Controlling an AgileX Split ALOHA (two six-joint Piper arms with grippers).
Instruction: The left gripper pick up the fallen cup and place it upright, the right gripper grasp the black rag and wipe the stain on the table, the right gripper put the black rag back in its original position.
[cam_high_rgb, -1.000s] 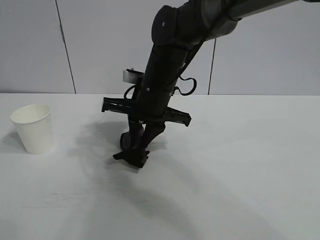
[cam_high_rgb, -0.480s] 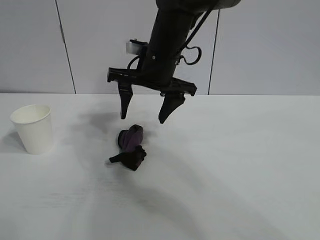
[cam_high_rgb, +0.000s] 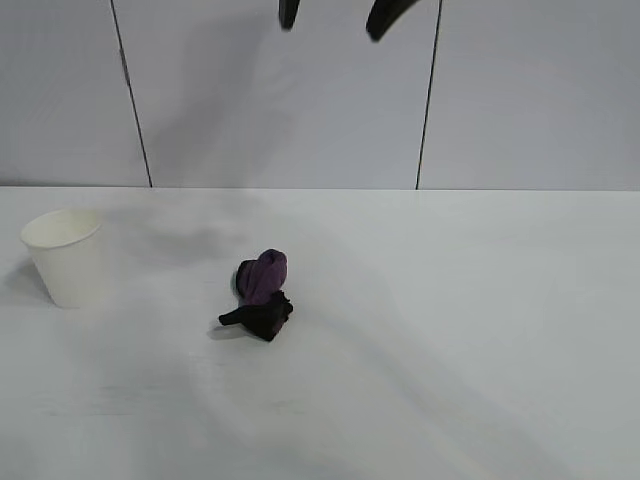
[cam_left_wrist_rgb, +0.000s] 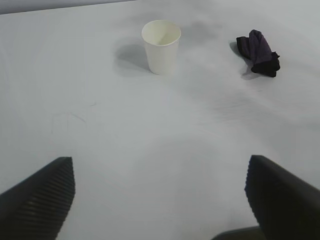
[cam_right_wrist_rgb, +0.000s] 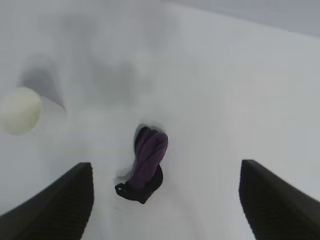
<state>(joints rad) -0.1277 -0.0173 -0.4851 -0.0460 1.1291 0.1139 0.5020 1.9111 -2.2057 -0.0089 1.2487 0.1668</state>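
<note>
— While the right tool (cam_high_rgb: 333, 18) hangs at the very top of the exterior view, what does it carry?
— Nothing. Only its two pointed fingertips (cam_high_rgb: 381, 18) show there, spread apart with bare wall between them. In its own wrist view the two ribbed pads (cam_right_wrist_rgb: 61, 200) stand wide, with the rag far below between them.
— And the rag (cam_high_rgb: 260, 294)?
— It lies loose on the tabletop (cam_high_rgb: 470, 330), near the middle, a bunched black wad with a purple part on top. Nothing touches it.
— Where is the cup (cam_high_rgb: 65, 256)?
— Upright on its base at the left side of the tabletop, mouth up, well apart from the rag. From the left wrist view the cup (cam_left_wrist_rgb: 161, 46) and rag (cam_left_wrist_rgb: 258, 52) both sit far ahead of that arm.
— The left tool (cam_left_wrist_rgb: 160, 195)?
— Out of the exterior view. Its own camera shows both pads (cam_left_wrist_rgb: 40, 197) at the picture's lower corners, spread very wide, with only white tabletop (cam_left_wrist_rgb: 150, 150) between them. It grips nothing.
— Any stain?
— I see no brown puddle in these views; the surface around the rag and cup looks plain white, with soft grey shadows only.
— Does the cup hold anything?
— Its inside looks plain white; more than that I cannot tell.
</note>
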